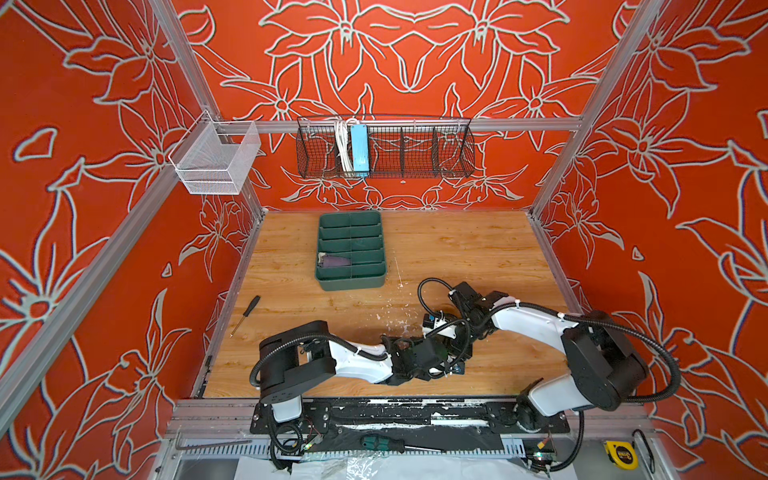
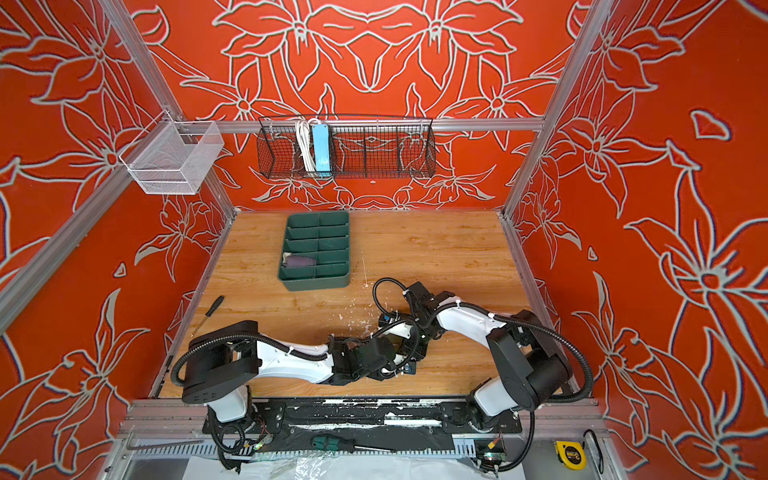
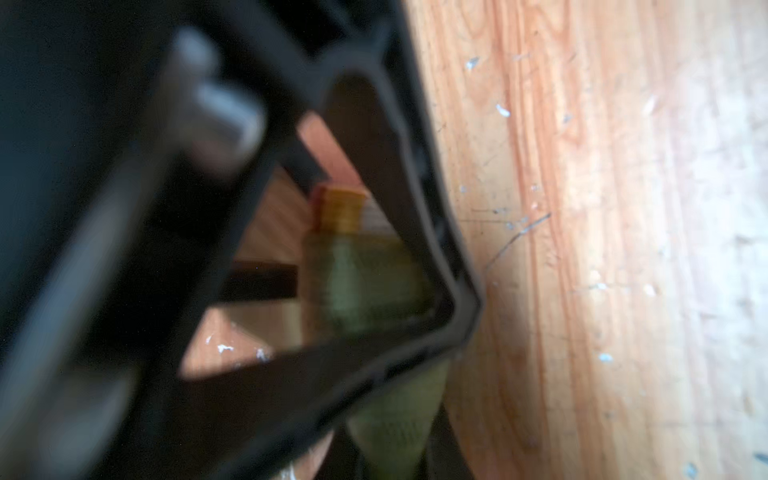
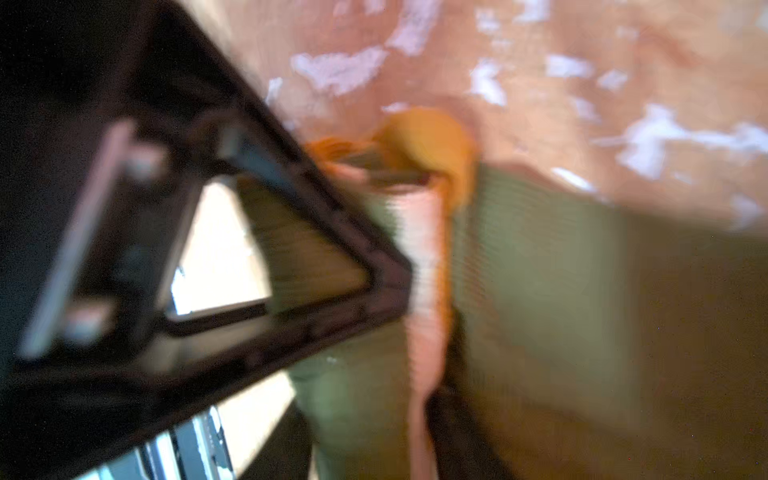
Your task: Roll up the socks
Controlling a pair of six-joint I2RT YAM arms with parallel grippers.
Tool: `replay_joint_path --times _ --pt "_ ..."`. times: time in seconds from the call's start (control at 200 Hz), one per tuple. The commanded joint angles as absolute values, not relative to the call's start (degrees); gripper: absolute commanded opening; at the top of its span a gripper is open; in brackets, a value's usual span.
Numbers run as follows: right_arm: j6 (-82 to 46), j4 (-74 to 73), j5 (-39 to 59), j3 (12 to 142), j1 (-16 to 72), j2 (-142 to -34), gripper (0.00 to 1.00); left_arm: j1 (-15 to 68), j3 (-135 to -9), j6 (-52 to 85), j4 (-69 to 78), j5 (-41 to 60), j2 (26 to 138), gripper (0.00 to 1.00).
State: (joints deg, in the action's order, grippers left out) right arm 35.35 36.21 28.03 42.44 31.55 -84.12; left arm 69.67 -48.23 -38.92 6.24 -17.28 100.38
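Note:
The olive green sock [image 3: 365, 282] with its mustard toe [image 3: 340, 208] lies on the wooden table at centre front, hidden under both grippers in both top views. My left gripper [image 3: 392, 453] is shut, pinching a fold of this sock to a point. My right gripper [image 4: 374, 449] stands open, its fingers spread with the olive sock [image 4: 540, 270] and its cream stripe between them. Each wrist view is partly blocked by the other gripper's black triangular finger [image 3: 415, 208]. The purple sock [image 1: 336, 262] lies rolled in a compartment of the green tray [image 1: 351, 284].
The green divided tray stands at the table's back left. A black screwdriver [image 1: 246, 313] lies near the left edge. A black wire basket [image 1: 384, 149] and a white mesh basket [image 1: 216, 160] hang on the walls. Both arms [image 1: 361, 365] cross the front centre.

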Motion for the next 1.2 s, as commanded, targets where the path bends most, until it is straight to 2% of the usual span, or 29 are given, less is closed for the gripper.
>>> replay_joint_path --times 0.0,0.095,0.275,0.38,0.455,0.636,0.781,0.916,0.976,1.066,1.196 --pt "34.36 36.78 18.21 41.78 31.89 -79.87 0.61 67.47 -48.70 -34.07 -2.05 -15.31 100.47 0.00" --pt "33.27 33.52 11.13 40.21 31.83 -72.71 0.64 67.24 -50.08 -31.49 -7.04 -15.34 100.06 0.00" --pt "28.74 20.56 -11.15 35.25 29.07 -60.48 0.74 66.53 -54.46 -24.82 -18.37 -12.97 99.96 0.00" --pt "23.95 14.71 -22.69 35.67 23.61 -58.19 0.76 64.85 -60.90 -20.52 -27.72 -7.44 102.85 0.00" --pt "20.75 11.98 -25.42 36.55 20.11 -56.00 0.76 62.99 -68.05 -17.32 -36.01 -1.41 106.82 0.00" --pt "19.90 3.73 -21.98 34.55 17.32 -44.90 0.75 57.48 -84.28 -14.73 -52.73 16.24 117.89 0.00" --pt "27.69 9.94 -2.75 34.72 17.40 -36.85 0.71 53.17 -94.17 -14.04 -61.16 26.94 127.18 0.00" --pt "38.67 28.08 17.39 37.42 18.07 -34.42 0.69 49.86 -97.32 -14.59 -62.36 32.91 131.93 0.00" --pt "44.40 35.67 23.49 37.88 19.36 -34.19 0.69 48.40 -97.72 -15.28 -62.20 35.50 133.17 0.00" --pt "49.60 41.02 21.71 37.44 24.26 -35.36 0.68 46.50 -98.71 -15.82 -61.81 37.70 134.87 0.00" --pt "55.53 42.17 9.64 34.98 36.27 -41.06 0.68 44.70 -100.51 -15.79 -61.53 38.97 136.99 0.00"
